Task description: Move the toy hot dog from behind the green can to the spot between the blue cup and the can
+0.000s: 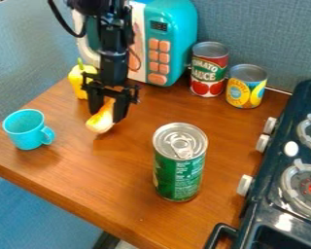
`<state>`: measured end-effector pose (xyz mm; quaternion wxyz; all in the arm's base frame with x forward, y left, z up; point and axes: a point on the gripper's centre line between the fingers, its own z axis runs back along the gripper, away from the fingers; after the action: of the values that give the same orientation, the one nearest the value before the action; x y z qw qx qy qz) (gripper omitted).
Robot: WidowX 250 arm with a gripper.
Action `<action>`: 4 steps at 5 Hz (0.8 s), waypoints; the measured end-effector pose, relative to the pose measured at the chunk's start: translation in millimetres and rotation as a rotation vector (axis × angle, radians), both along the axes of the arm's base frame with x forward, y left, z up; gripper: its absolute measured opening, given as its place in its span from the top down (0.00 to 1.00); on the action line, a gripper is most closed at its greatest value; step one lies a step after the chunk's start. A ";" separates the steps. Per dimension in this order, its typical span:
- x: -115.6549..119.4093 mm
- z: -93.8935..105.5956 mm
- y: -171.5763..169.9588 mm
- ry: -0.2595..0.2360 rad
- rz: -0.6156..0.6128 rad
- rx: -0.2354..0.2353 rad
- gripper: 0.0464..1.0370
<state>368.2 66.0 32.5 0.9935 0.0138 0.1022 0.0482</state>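
Clamped with the end effector (107, 116) on a yellow-and-white toy (101, 122) (apparently food, hard to tell), and liable to swivel loose because seemingly pinched only near its upper end.

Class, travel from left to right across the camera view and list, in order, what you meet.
Turquoise cup → yellow pepper → claw holding a yellow-and-white item → green can → red-labelled can → yellow-labelled can → dark stove
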 end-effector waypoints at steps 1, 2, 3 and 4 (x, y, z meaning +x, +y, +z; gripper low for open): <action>3.0 -5.5 1.3 0.018 0.000 -0.001 0.35; 1.8 -8.9 0.9 0.030 0.006 -0.004 0.28; 1.6 -9.2 -0.7 0.031 0.001 -0.011 0.04; -2.8 -7.6 1.9 0.063 -0.023 0.008 0.03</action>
<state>365.4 67.9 25.0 0.9902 0.0205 0.1328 0.0368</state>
